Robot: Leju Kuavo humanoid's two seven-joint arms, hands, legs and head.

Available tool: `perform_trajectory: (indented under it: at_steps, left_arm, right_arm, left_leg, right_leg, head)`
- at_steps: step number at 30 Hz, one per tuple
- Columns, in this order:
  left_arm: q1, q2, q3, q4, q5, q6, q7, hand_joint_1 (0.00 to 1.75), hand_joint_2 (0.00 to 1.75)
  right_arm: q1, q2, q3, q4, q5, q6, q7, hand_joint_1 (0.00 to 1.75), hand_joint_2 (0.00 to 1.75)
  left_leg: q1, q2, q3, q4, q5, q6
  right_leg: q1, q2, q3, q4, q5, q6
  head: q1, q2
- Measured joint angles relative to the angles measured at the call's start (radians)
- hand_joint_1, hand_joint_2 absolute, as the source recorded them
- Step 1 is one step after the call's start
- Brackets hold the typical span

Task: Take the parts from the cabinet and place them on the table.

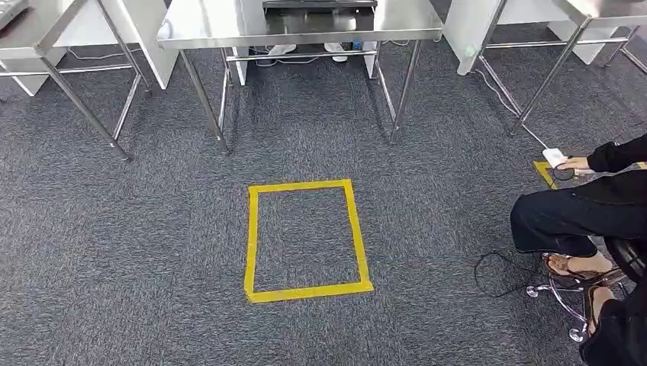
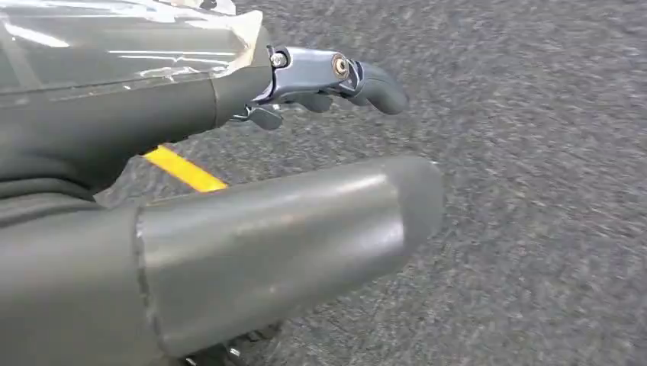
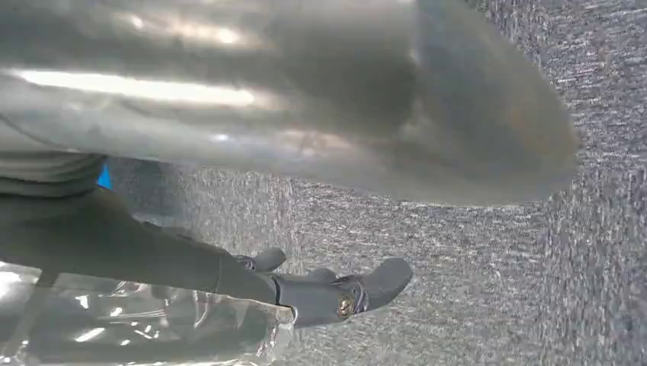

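No text, label, brand or number can be read in any of the pictures. The only sign is a rectangle of yellow tape [image 1: 308, 240] on the grey carpet [image 1: 137, 244], at the middle of the head view, and a small piece of yellow tape [image 1: 545, 173] at 3 o'clock.

Floor: grey carpet [image 1: 137, 244]
Marking: yellow tape rectangle [image 1: 252, 236] on carpet, before the steel desks
Person: seated at right, dark trousers [image 1: 564, 217], hand [image 1: 576, 164] on white device [image 1: 554, 157]
Cable: black loop [image 1: 496, 276] beside chair base
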Motion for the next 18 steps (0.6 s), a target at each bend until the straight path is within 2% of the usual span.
perform_trajectory:
  at_steps: [1,2,3,4,5,6,7,8,9,10,11,13,14,15,16,17,18]
  left_arm:
    - [-0.003,0.001,0.0,0.0,0.0,-0.001,0.0,0.0,0.0]
    - [-0.004,0.001,-0.002,0.0,0.0,-0.003,0.0,0.0,0.0]
    - [-0.002,0.0,-0.003,0.0,0.002,-0.004,0.0,0.0,0.0]
    - [0.001,-0.001,-0.003,0.001,0.002,-0.006,0.0,0.0,0.0]
    - [0.002,-0.004,-0.003,0.001,0.003,-0.008,0.0,0.0,0.0]
    - [0.004,-0.003,-0.003,0.001,0.004,-0.011,0.0,0.0,0.0]
    - [0.007,-0.003,-0.003,0.001,0.004,-0.014,0.0,0.0,0.0]
    - [0.009,-0.003,-0.003,0.001,0.005,-0.016,-0.001,0.0,0.0]
    - [0.012,-0.003,-0.003,0.001,0.005,-0.017,-0.002,0.0,0.0]
    - [0.015,-0.004,-0.003,0.001,0.006,-0.017,-0.002,0.0,0.0]
    - [0.017,-0.005,-0.003,0.002,0.008,-0.017,-0.003,0.0,0.0]
    - [0.016,-0.006,-0.003,0.003,0.01,-0.017,-0.005,0.0,0.0]
    - [0.016,-0.006,-0.003,0.003,0.011,-0.016,-0.007,0.0,0.0]
    - [0.016,-0.006,-0.003,0.003,0.012,-0.016,-0.008,0.0,0.0]
    - [0.016,-0.005,-0.003,0.003,0.012,-0.015,-0.01,0.0,0.0]
    - [0.016,-0.004,-0.003,0.003,0.014,-0.015,-0.011,0.0,0.0]
    - [0.017,-0.004,-0.003,0.004,0.015,-0.015,-0.011,0.0,0.0]
  right_arm:
    - [0.0,0.002,0.0,0.0,0.002,-0.002,-0.004,0.0,0.0]
    - [-0.003,0.002,0.0,0.0,0.003,-0.003,-0.008,0.0,0.0]
    - [-0.003,0.002,0.0,0.0,0.003,-0.003,-0.011,0.0,0.0]
    - [-0.003,0.001,-0.001,0.0,0.005,-0.005,-0.013,0.0,0.0]
    - [-0.003,0.001,-0.001,0.0,0.008,-0.004,-0.015,0.0,0.0]
    - [-0.001,0.001,-0.001,0.0,0.009,-0.004,-0.016,0.0,0.0]
    - [0.0,-0.002,-0.001,0.0,0.01,-0.002,-0.02,0.0,0.0]
    - [0.001,-0.003,-0.001,0.0,0.01,0.002,-0.026,0.0,0.0]
    - [0.002,-0.005,-0.001,0.0,0.01,0.003,-0.031,0.0,0.0]
    - [0.003,-0.006,-0.001,0.0,0.011,0.003,-0.033,0.0,0.0]
    - [0.003,-0.007,-0.001,0.0,0.011,0.003,-0.035,0.0,0.0]
    - [0.001,-0.009,-0.002,0.0,0.011,0.003,-0.039,0.0,0.0]
    - [-0.001,-0.009,-0.002,0.0,0.011,0.003,-0.041,0.0,0.0]
    - [-0.003,-0.009,-0.002,0.0,0.011,0.003,-0.042,0.0,0.0]
    - [-0.001,-0.008,-0.002,0.0,0.011,0.003,-0.043,0.0,0.0]
    - [0.0,-0.007,-0.002,0.0,0.012,0.002,-0.043,0.0,0.0]
    - [0.001,-0.007,-0.003,0.0,0.012,0.002,-0.043,0.0,0.0]
  left_leg:
    - [-0.005,0.0,-0.001,-0.011,-0.008,0.0]
    - [-0.009,0.001,-0.003,-0.021,-0.015,0.009]
    - [-0.01,0.002,-0.017,-0.027,-0.006,0.014]
    - [0.002,0.007,-0.019,-0.041,0.013,0.022]
    - [-0.002,0.006,-0.029,-0.044,0.023,0.027]
    - [-0.003,0.009,-0.04,-0.043,0.033,0.033]
    - [-0.004,0.01,-0.051,-0.043,0.041,0.033]
    - [-0.006,0.012,-0.06,-0.042,0.048,0.033]
    - [-0.006,0.013,-0.068,-0.041,0.054,0.032]
    - [-0.006,0.015,-0.075,-0.039,0.06,0.03]
    - [-0.005,0.015,-0.08,-0.036,0.064,0.026]
    - [-0.004,0.015,-0.09,-0.022,0.065,0.021]
    - [-0.01,0.016,-0.097,-0.012,0.063,0.016]
    - [-0.013,0.016,-0.101,-0.004,0.06,0.01]
    - [-0.015,0.015,-0.103,-0.004,0.062,0.007]
    - [-0.014,0.013,-0.105,-0.002,0.052,0.026]
    - [-0.013,0.012,-0.106,-0.002,0.061,0.035]
  right_leg:
    - [0.001,-0.003,-0.004,0.001,0.007,0.009]
    - [-0.004,-0.006,-0.012,0.0,0.016,0.015]
    - [-0.002,-0.007,-0.014,-0.006,0.027,0.023]
    - [0.002,-0.007,-0.026,0.004,0.022,0.024]
    - [0.001,0.0,-0.049,0.041,-0.01,0.019]
    - [-0.003,0.003,-0.079,0.112,-0.055,0.011]
    - [-0.005,0.004,-0.109,0.198,-0.099,0.007]
    - [-0.007,0.005,-0.134,0.272,-0.13,0.008]
    - [-0.007,0.005,-0.14,0.315,-0.145,0.015]
    - [-0.008,0.005,-0.12,0.305,-0.142,0.024]
    - [-0.01,0.005,-0.069,0.242,-0.124,0.036]
    - [-0.017,0.004,0.06,0.046,-0.076,0.055]
    - [-0.018,0.005,0.092,-0.018,-0.084,0.049]
    - [-0.008,0.009,0.086,-0.017,-0.077,0.035]
    - [-0.011,0.009,0.085,-0.018,-0.076,0.03]
    - [-0.017,0.009,0.087,-0.018,-0.075,0.03]
    - [-0.014,0.009,0.087,-0.018,-0.073,0.027]
  head:
    - [0.002,0.0]
    - [-0.001,0.0]
    - [0.001,0.0]
    - [0.001,0.0]
    - [0.001,0.0]
    - [0.008,0.0]
    - [0.008,0.0]
    - [0.007,0.0]
    - [0.008,0.0]
    - [0.008,0.0]
    - [0.008,0.0]
    - [0.008,0.0]
    - [0.008,0.0]
    - [0.006,0.0]
    - [0.004,0.0]
    - [0.005,0.0]
    - [0.004,0.0]
